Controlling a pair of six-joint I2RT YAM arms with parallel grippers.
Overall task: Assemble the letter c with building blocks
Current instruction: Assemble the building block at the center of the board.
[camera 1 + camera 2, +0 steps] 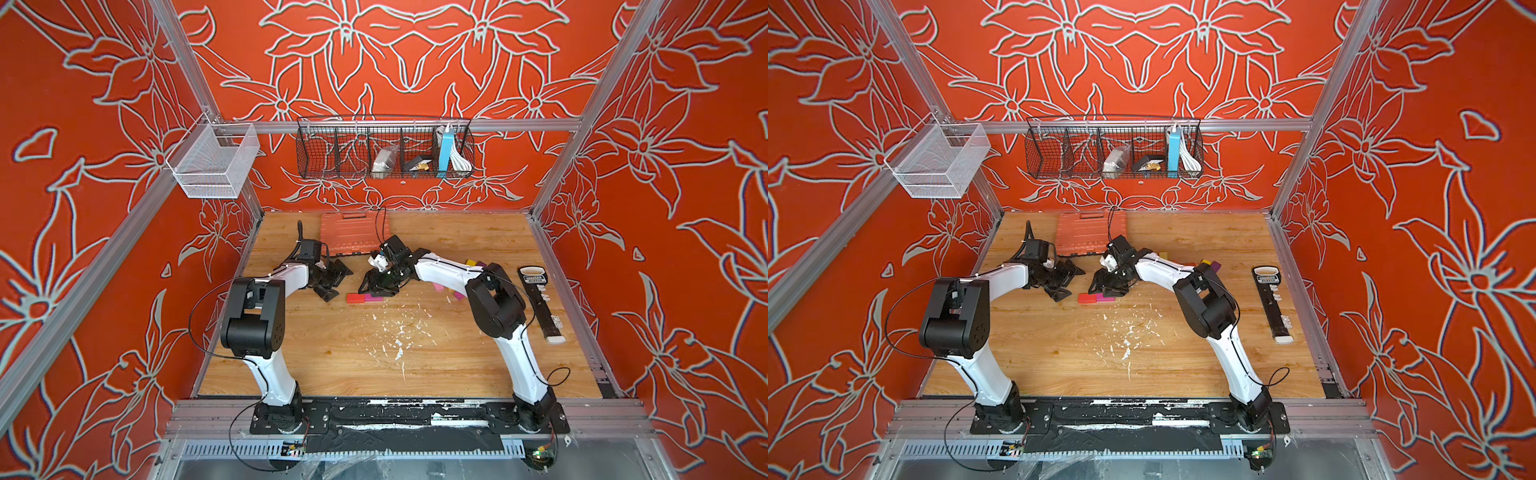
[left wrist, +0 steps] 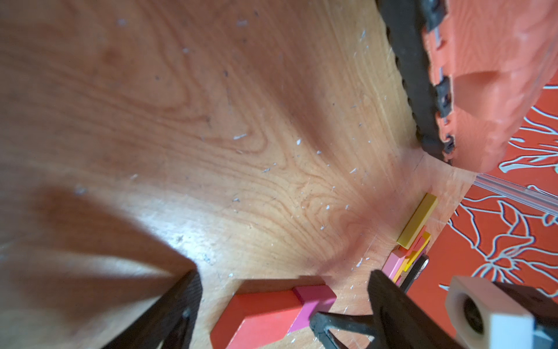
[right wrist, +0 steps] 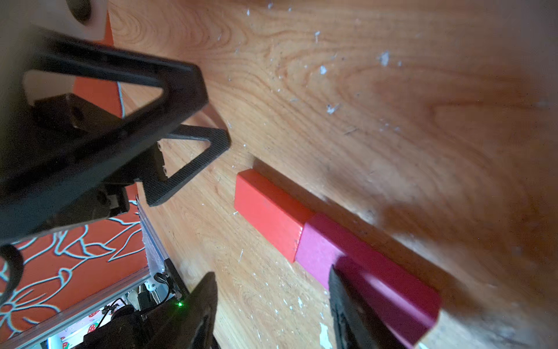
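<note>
Building blocks (image 1: 365, 298) are forming a short row near the middle of your wooden table (image 1: 332, 365). A red block (image 3: 268, 211) and a magenta block (image 3: 377, 260) are lying flat, end to end and touching, likely as one straight stroke of the C.

Your right gripper (image 3: 271, 273) is hanging low at the magenta block's 12 o'clock side, jaws partway apart and clamping nothing. One finger (image 3: 347, 308) is crossing the block's edge, contact unclear, which looks like nudging or letting go. Your left gripper (image 1: 337, 284) is hovering at the red block's 10 o'clock, jaws spread wide and empty, seemingly out of the way.

The spare blocks (image 2: 418, 220), yellow, pink and orange among them, are lying heaped towards 2 o'clock, partly hidden behind your right arm. A ribbed orange case (image 1: 353, 232) is lying shut at 12 o'clock.

On the back rail, a black wire basket (image 1: 316, 158) is holding a clear bag, a dark box, a blue box and a white cable. A white mesh basket (image 1: 208, 174) at 10 o'clock is looking empty.
</note>
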